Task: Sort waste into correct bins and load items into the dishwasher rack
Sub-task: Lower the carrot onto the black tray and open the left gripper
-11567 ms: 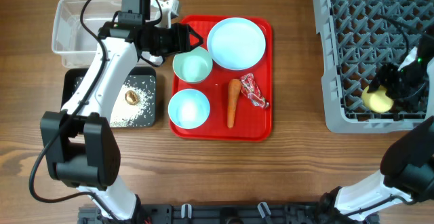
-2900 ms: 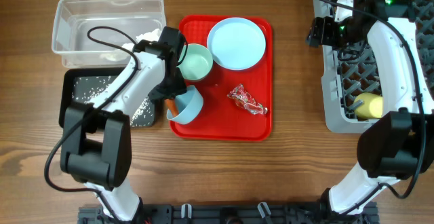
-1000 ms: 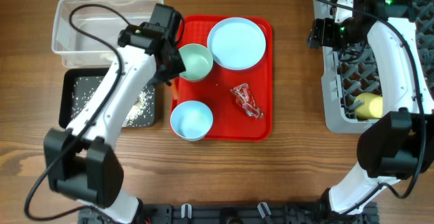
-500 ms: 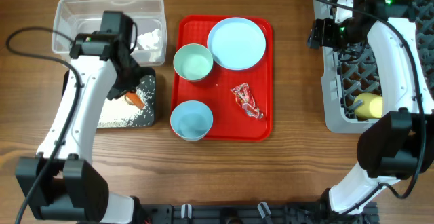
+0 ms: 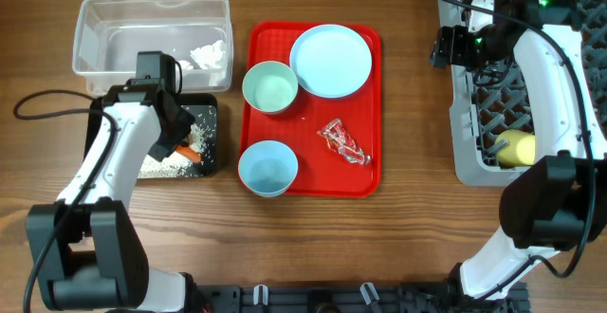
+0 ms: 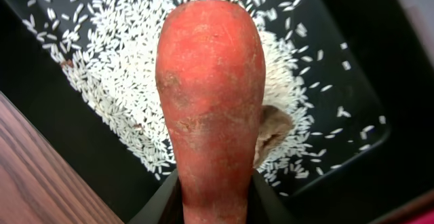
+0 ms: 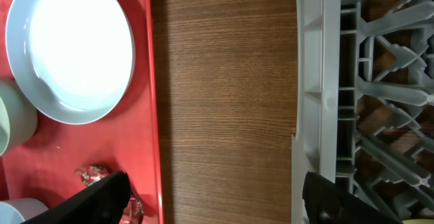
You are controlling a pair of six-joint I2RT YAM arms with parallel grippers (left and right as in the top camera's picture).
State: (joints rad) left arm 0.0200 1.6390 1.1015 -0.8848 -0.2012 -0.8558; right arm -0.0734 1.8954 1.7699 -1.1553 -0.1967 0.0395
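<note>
My left gripper (image 5: 183, 145) is shut on the orange carrot (image 5: 191, 151) and holds it over the shallow black tray (image 5: 104, 123). In the left wrist view the carrot (image 6: 210, 102) hangs above the white grains (image 6: 129, 68) and the brown food lump (image 6: 272, 132). The clear tub (image 5: 95, 28) holds the white tissue (image 5: 211, 55). The plate (image 5: 330, 60), two bowls (image 5: 270, 87) (image 5: 267, 168) and the wrapper (image 5: 343, 140) lie on the red tray (image 5: 308, 182). My right gripper (image 5: 444, 46) is open and empty beside the rack (image 5: 474, 114), which holds the yellow cup (image 5: 512, 148).
The right wrist view shows bare wood between the red tray's edge (image 7: 152, 115) and the rack's grey wall (image 7: 308, 81), with the plate (image 7: 71, 47) and wrapper (image 7: 91, 175) at left. The left arm's cable loops over the table left of the black tray.
My left gripper carried the carrot from the red tray to over the black tray and has moved much lower. The right arm has risen a little and moved to the rack's left side.
</note>
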